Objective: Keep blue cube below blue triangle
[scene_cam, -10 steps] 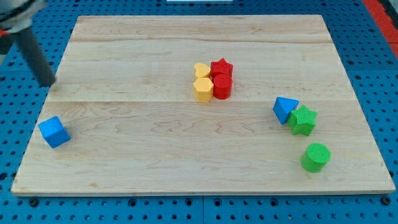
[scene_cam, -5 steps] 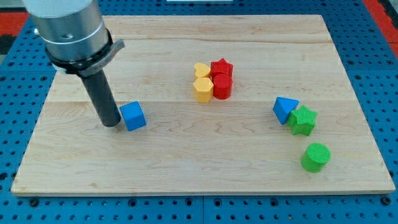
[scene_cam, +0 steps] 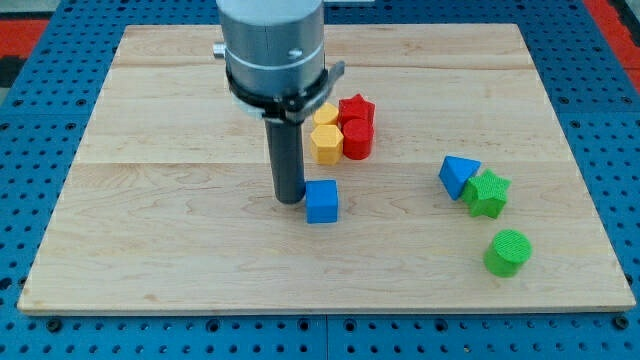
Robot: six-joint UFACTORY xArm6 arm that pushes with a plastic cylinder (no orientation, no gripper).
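Note:
The blue cube (scene_cam: 321,201) sits on the wooden board (scene_cam: 180,260) near the middle, a little below centre. My tip (scene_cam: 289,198) stands just left of the cube, touching or nearly touching its left side. The blue triangle (scene_cam: 458,175) lies toward the view's right, slightly higher in the view than the cube, and touches a green star (scene_cam: 487,193).
A cluster of two yellow blocks (scene_cam: 325,143) and two red blocks (scene_cam: 356,127) sits just above and right of my tip, partly hidden by the arm's grey body (scene_cam: 272,50). A green cylinder (scene_cam: 507,252) stands at the lower right.
My tip has swept from the view's left to the middle, pushing the blue cube rightward along the board. The other blocks have not moved.

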